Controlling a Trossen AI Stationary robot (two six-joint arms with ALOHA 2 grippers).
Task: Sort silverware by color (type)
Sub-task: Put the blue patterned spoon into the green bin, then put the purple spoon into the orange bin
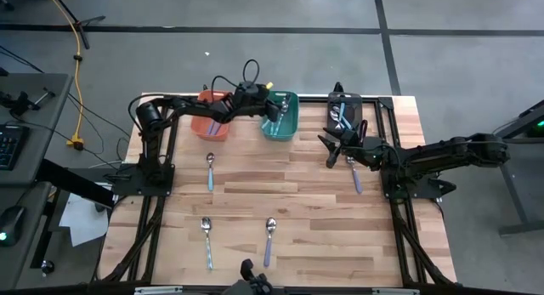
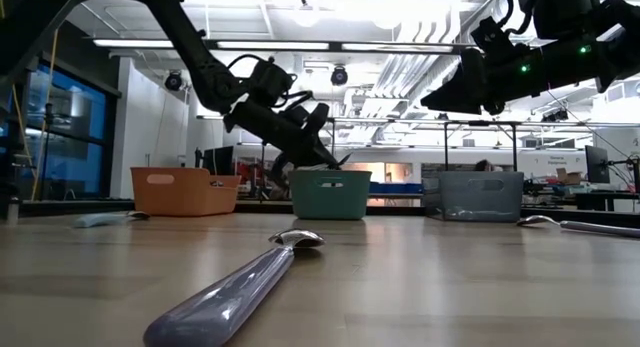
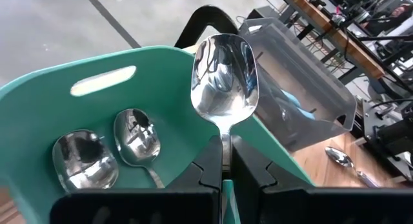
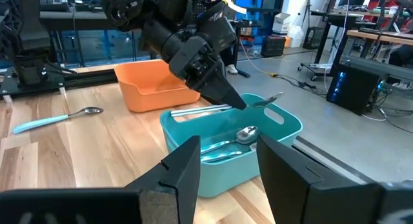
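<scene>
My left gripper [image 3: 222, 175] is clamping a spoon [image 3: 224, 79] over the teal bin [image 3: 39, 98], bowl pointing outward, directly above two spoons [image 3: 106, 153] lying inside.

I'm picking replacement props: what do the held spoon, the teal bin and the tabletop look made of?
Spoon in the left gripper: polished metal bowl, mirror reflections. Teal bin: likely moulded plastic, matte, with a cut-out handle slot. Tabletop: wood planks, visible grain and seams.

Left tool [image 4: 240, 102] pinching a spoon [image 4: 266, 100] above teal bin [image 4: 193, 137], spoons inside, orange bin [image 4: 151, 87] behind, seemingly light-blue-handled spoon [image 4: 55, 119] on counter [image 4: 64, 156]
</scene>
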